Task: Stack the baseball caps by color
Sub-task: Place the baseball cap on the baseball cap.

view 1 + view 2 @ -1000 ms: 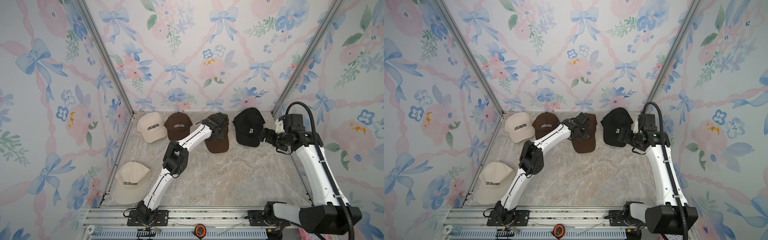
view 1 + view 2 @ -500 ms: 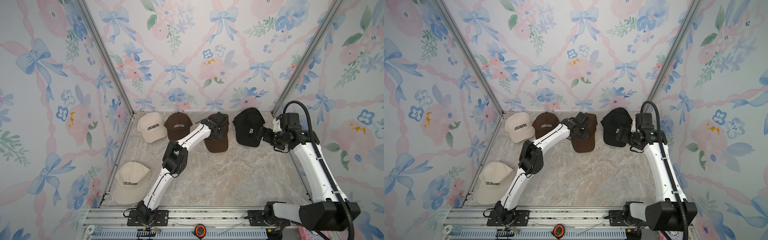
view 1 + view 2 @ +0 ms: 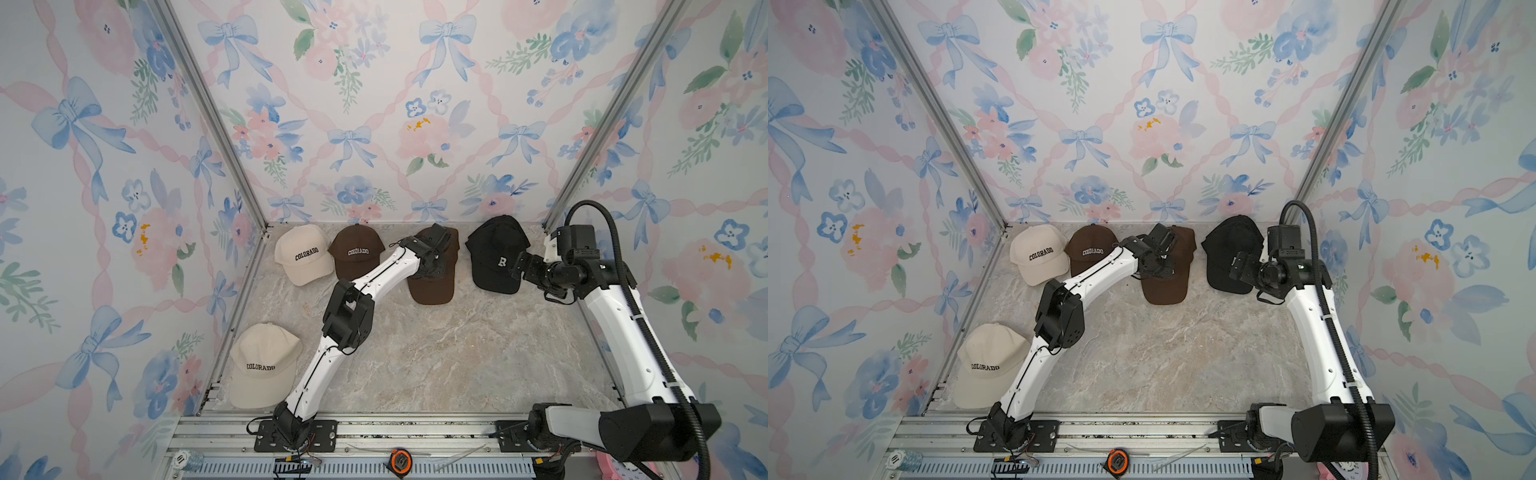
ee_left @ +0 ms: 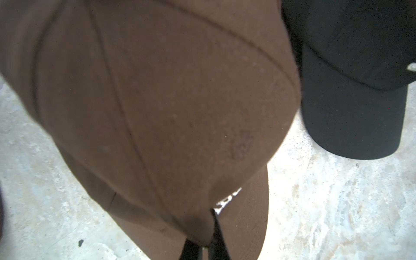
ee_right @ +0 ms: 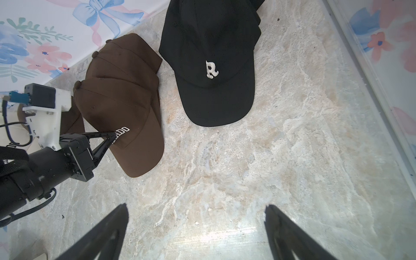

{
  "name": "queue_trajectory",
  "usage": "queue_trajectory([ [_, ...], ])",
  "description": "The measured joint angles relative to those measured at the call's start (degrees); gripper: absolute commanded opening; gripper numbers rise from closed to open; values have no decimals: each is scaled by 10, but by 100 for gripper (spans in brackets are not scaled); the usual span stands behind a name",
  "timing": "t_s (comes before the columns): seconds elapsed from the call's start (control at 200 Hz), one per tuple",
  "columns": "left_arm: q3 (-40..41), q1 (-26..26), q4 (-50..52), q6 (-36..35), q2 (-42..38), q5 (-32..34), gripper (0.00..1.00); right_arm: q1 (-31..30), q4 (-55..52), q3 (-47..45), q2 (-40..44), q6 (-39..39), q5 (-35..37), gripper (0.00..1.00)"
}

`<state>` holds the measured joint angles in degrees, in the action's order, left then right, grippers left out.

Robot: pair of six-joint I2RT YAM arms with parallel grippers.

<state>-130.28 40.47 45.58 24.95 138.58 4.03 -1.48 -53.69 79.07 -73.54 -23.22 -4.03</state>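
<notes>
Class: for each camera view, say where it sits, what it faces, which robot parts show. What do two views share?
Top views: high in front, looking down toward the back wall; left arm with left gripper on the top brown cap, right arm with right gripper near the black cap.
Left wrist: on the left arm, close over that cap; only its fingers show.
Right wrist: on the right arm, facing table and black cap; its spread fingers and left gripper show.
Shared: black cap, in both wrist views.
</notes>
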Motion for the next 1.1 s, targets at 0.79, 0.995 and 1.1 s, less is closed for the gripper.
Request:
queue_trajectory([
  [0.79, 0, -21, 5, -75, -17, -37, 0, -49, 8, 22, -14, -30, 46, 96],
  [0.995, -23, -31, 4, -79, 9, -62, 10, -57, 7, 30, -18, -34, 57, 96],
  [1.1, -28, -32, 4, -80, 18, -67, 18, -59, 5, 34, -24, -34, 61, 96],
])
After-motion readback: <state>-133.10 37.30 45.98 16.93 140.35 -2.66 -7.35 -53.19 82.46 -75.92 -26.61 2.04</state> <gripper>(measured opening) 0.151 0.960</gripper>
